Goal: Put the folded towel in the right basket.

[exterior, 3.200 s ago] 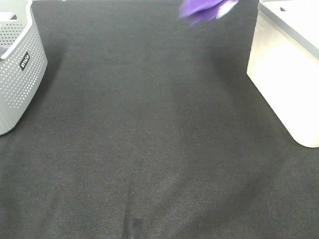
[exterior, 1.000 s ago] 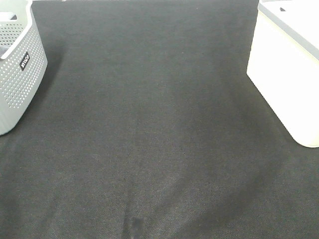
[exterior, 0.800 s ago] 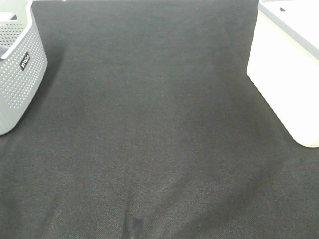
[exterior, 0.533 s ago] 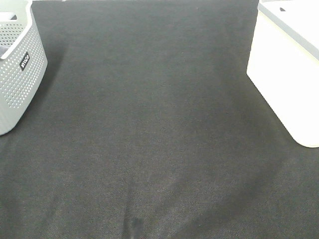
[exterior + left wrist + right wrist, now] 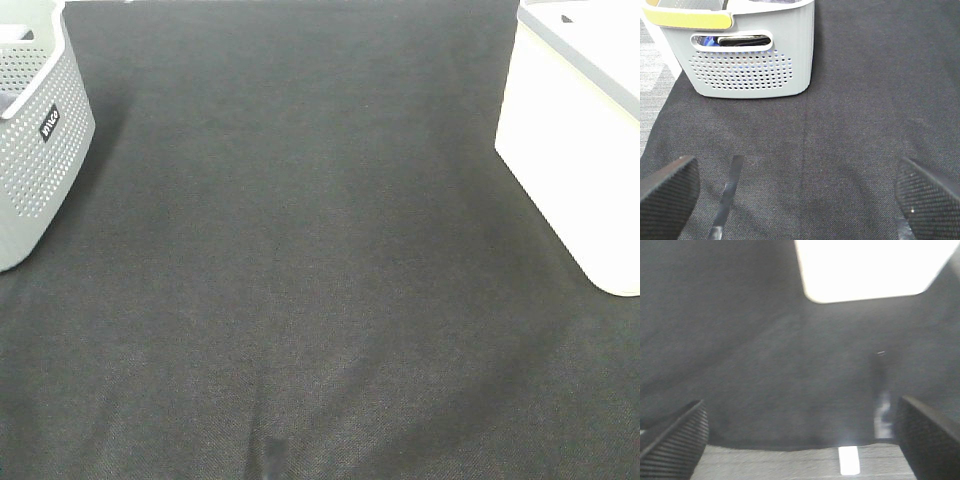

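The folded towel shows in no view now. The right basket (image 5: pixel 575 150), a cream-white smooth bin with a grey rim, stands at the right edge of the black table cloth; it also shows as a bright blurred block in the right wrist view (image 5: pixel 865 267). Neither arm shows in the exterior high view. My left gripper (image 5: pixel 797 200) is open and empty above the cloth, facing the grey perforated basket. My right gripper (image 5: pixel 802 440) is open and empty, some way from the cream bin, in a blurred picture.
A grey perforated basket (image 5: pixel 35 140) with a small black label stands at the left edge; in the left wrist view (image 5: pixel 750 65) it has a yellow rim piece and dark and blue items inside. The black cloth (image 5: pixel 300 250) lies between the baskets.
About three seconds ago the purple towel hung at the top of the exterior high view, left of the cream bin; it is gone from view now. Over the last second nothing moves there.
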{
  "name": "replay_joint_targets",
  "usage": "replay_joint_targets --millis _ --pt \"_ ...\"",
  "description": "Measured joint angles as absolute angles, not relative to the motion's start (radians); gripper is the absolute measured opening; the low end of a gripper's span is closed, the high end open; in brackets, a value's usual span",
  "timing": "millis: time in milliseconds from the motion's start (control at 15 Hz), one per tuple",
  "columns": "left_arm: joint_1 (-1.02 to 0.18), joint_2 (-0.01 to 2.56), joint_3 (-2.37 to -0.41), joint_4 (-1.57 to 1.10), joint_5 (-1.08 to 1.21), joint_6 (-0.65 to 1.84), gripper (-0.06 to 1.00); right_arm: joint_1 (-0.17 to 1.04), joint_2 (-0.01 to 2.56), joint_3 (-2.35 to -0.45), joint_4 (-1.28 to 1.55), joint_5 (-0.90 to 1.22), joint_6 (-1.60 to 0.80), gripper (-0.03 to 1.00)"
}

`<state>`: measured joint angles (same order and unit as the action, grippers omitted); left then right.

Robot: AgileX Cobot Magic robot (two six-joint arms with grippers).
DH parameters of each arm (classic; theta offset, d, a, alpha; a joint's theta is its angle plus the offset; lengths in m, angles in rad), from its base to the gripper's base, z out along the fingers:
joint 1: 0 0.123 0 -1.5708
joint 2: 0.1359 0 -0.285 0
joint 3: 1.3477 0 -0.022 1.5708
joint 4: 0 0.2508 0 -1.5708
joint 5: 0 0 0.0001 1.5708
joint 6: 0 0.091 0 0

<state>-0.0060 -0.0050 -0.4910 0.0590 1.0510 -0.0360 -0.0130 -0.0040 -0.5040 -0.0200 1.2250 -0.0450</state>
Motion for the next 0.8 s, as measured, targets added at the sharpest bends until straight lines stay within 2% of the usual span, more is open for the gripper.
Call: replay_joint_targets --millis 200,800 --pt "-0.006 -0.005 -0.491 0.059 1.051 -0.036 0.99 -0.013 -0.004 -0.464 0.02 1.131 -0.045 0.96" --pt "-0.006 -0.005 -0.491 0.059 1.051 -0.036 0.99 -0.013 -0.004 -0.461 0.021 1.116 -0.048 0.96"
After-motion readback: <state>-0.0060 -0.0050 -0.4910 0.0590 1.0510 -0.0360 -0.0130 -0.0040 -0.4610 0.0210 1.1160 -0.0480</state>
